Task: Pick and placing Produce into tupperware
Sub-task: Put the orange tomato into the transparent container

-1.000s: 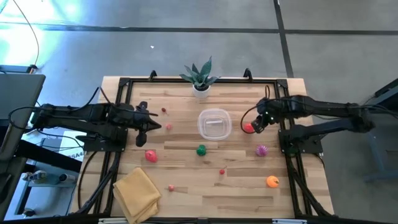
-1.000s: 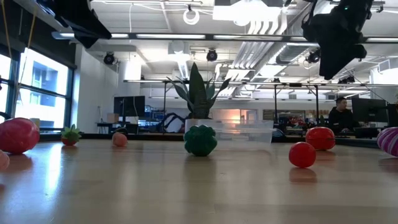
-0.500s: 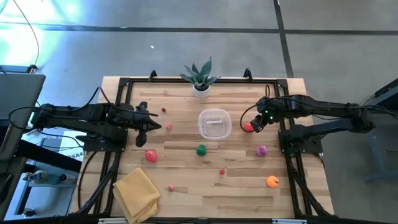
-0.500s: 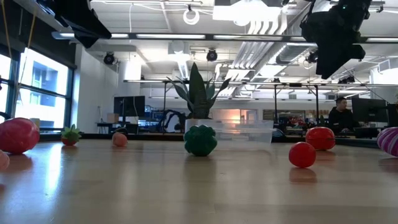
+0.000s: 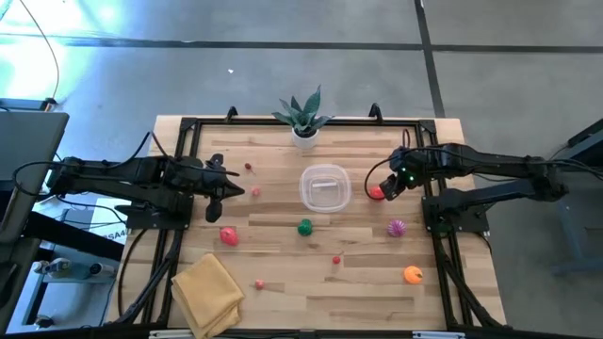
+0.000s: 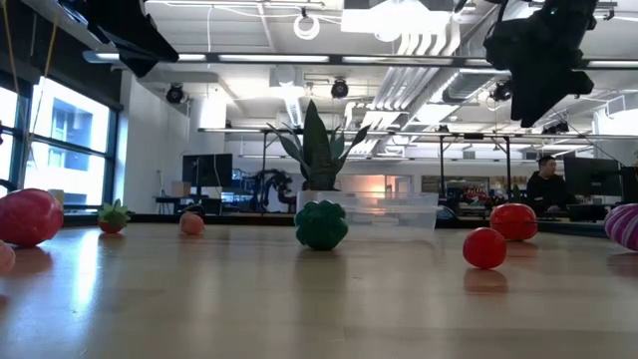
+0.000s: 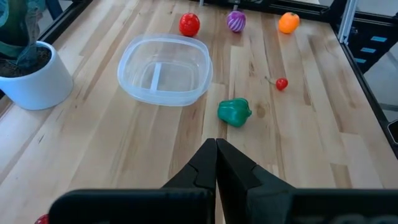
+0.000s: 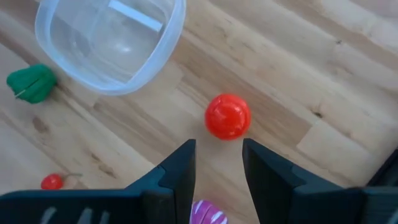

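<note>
Currently the right hand [image 8: 216, 163], fingers spread and empty, hovers above the red tomato [image 8: 227, 116] just beside the empty tupperware [image 8: 109, 38]; next it should descend and pinch it.

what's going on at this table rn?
Two-arm robot sorting toy produce into a clear container, which is empty. The right gripper hangs above a red ball lying beside the container, jaws open, holding nothing. The left gripper waits at its side of the table, jaws shut. The other pieces lie loose on the wood: green pepper, spiky purple piece, orange piece and a few small red and pink ones.
</note>
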You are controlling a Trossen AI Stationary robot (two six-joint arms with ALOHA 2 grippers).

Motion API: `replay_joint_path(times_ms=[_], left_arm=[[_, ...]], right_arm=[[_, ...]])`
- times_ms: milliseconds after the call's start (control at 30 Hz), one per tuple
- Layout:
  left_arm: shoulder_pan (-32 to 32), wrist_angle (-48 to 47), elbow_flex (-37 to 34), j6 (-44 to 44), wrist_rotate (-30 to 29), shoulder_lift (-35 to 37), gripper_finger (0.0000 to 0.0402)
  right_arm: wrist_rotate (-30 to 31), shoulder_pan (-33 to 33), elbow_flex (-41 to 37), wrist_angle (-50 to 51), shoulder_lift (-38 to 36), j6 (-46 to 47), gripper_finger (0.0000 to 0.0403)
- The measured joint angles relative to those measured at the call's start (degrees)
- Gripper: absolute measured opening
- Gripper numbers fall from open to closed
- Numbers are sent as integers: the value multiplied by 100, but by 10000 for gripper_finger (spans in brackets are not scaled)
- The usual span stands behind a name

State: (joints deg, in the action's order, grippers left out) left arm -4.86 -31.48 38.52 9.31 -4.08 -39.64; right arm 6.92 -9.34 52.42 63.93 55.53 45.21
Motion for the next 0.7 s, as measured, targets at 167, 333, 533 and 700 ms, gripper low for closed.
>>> replay_joint_path(times_ms=[167,333,533,700], left_arm=[[0,0,0,-1,0,0,1],[0,0,0,-1,0,2,1],[0,0,0,-1,0,2,1],[0,0,0,-1,0,2,1]], right_arm=[[168,11,-59,-138,18,-169,124],[-150,-12,-170,-119,177,-160,125],[-599,13,-173,-229,682,-182,160],[-353,-6,-173,-242,1146,-329,208]])
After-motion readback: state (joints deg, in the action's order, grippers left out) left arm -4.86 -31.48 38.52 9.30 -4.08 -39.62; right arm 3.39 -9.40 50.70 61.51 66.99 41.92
